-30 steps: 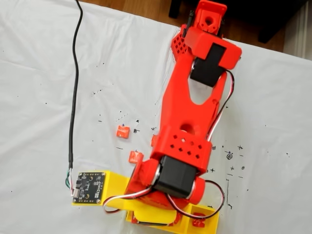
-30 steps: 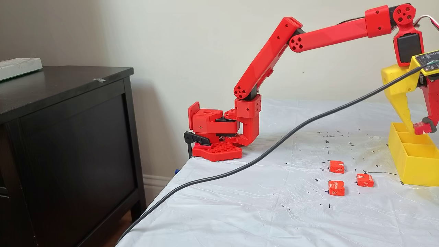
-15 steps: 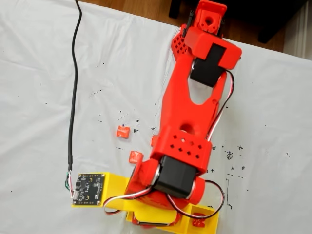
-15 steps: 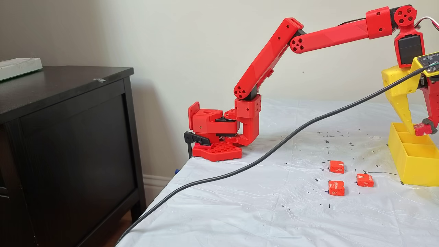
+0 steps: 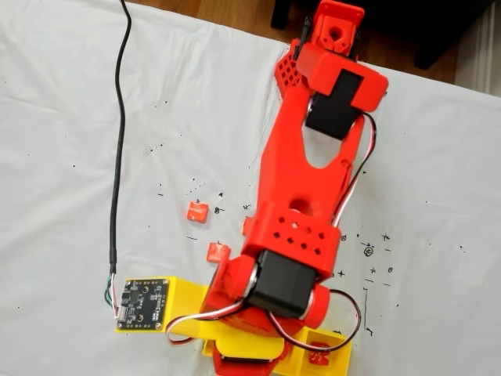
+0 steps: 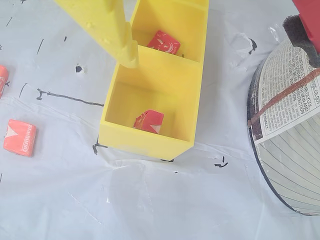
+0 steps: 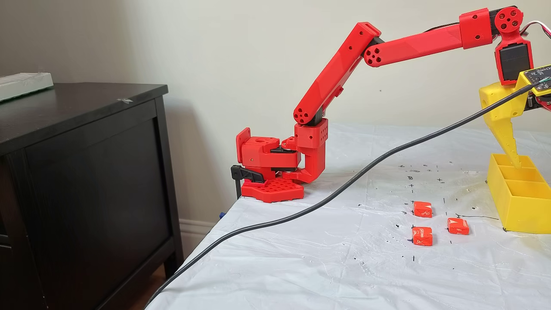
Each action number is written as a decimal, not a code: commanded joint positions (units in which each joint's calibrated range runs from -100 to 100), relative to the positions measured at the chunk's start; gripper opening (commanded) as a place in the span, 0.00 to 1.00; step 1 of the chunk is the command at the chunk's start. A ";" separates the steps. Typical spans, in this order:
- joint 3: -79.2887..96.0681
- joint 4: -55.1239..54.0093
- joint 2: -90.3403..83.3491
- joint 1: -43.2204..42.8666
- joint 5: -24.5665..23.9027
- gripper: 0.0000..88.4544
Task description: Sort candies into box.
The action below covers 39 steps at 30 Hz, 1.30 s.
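Claw (image 6: 215, 42) spread wide above the yellow box (image 6: 150, 142), having seemingly just dropped a candy (image 6: 149, 121) into the end compartment; three candies wait on the table.

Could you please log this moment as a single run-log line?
claw: open, empty | box: three candies visible inside | cloth: three candies loose

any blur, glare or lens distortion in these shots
Wrist view: the red pincer finger is soft at the corner, and a curved disc with printed text bends its lines like a lens; the box is sharp. Both fixed views: even light, soft shadows, no glare.
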 commanded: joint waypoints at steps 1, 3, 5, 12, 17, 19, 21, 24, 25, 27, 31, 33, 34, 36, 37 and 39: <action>1.25 -0.56 -7.35 -1.67 0.44 0.30; 3.25 -0.40 -9.04 -1.77 0.44 0.10; 5.80 0.01 -11.16 -1.95 0.63 0.03; 22.82 0.50 -23.80 -2.13 1.90 0.01; 44.03 -4.16 -36.61 -0.95 3.47 0.00; 52.59 -6.70 -41.87 -0.95 3.96 0.00; 56.59 -6.70 -44.41 -0.50 4.40 0.00; 60.14 -6.54 -45.01 0.68 4.84 0.00; 60.87 -6.70 -44.67 1.04 5.08 0.00; 61.69 -7.11 -44.33 1.59 5.76 0.00; 61.78 -8.09 -43.06 3.04 6.59 0.06; 62.15 -8.26 -41.36 3.22 6.89 0.14; 62.97 -9.07 -41.19 3.22 6.89 0.16; 66.24 -12.27 -42.55 3.40 6.98 0.17; 68.79 -14.72 -44.24 3.49 6.98 0.21; 73.98 -19.23 -47.81 4.03 7.18 0.26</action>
